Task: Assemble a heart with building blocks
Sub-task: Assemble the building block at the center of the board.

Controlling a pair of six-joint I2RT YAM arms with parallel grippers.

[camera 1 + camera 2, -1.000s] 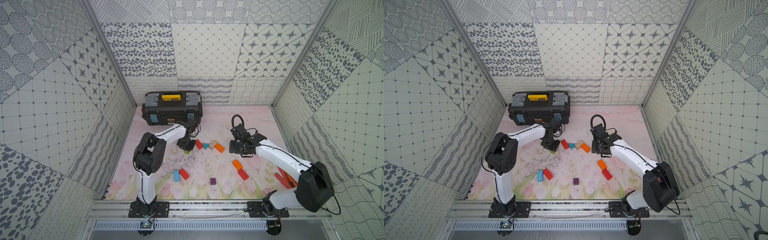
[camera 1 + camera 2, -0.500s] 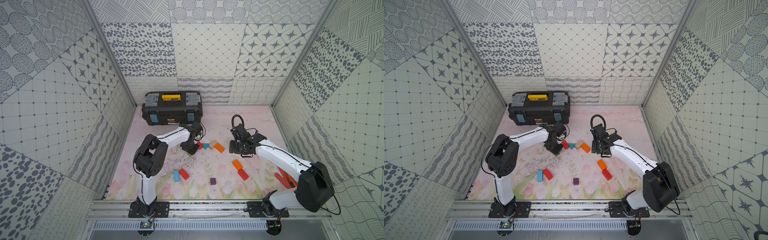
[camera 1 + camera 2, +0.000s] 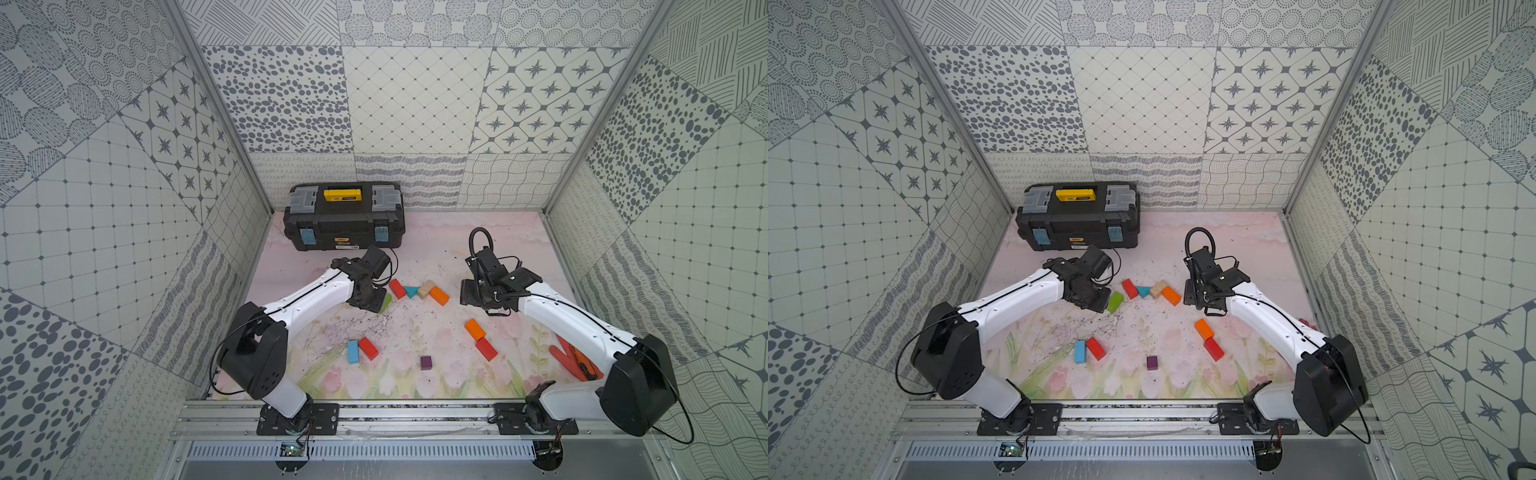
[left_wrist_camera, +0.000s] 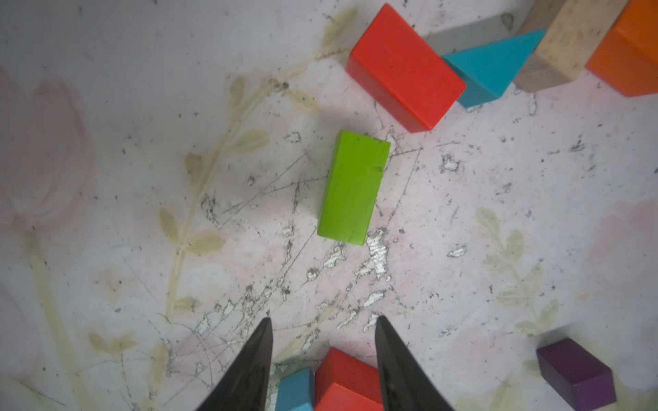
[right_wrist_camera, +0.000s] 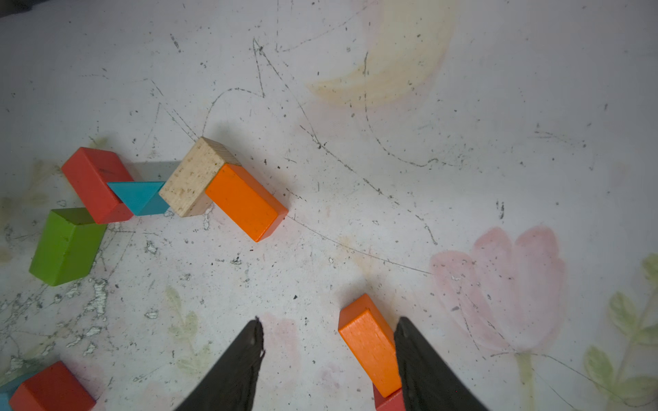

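Note:
A short chain of building blocks lies mid-mat: a red brick [image 3: 397,288], the teal triangle [image 3: 411,292], a plain-wood brick [image 3: 426,289] and an orange brick [image 3: 439,296]. The green brick [image 4: 352,188] lies free just beside the red one, a small gap between them. My left gripper [image 4: 323,320] hovers over the green brick [image 3: 1115,302], open and empty. My right gripper [image 5: 329,320] is open to the right of the chain, above the mat. Nearer the front lie a blue brick [image 3: 353,351] touching a red one [image 3: 368,348], the purple cube [image 3: 425,363], and an orange brick [image 3: 475,329] with a red one [image 3: 486,349].
A black toolbox [image 3: 344,232] with a yellow handle stands at the back left of the mat. A flat red V-shaped piece [image 3: 561,357] lies at the right edge, partly behind my right arm. Patterned walls close in three sides.
My left jaws have widened and the green brick now lies free on the mat beside the red one. My right jaws have also opened somewhat; that arm has hardly moved.

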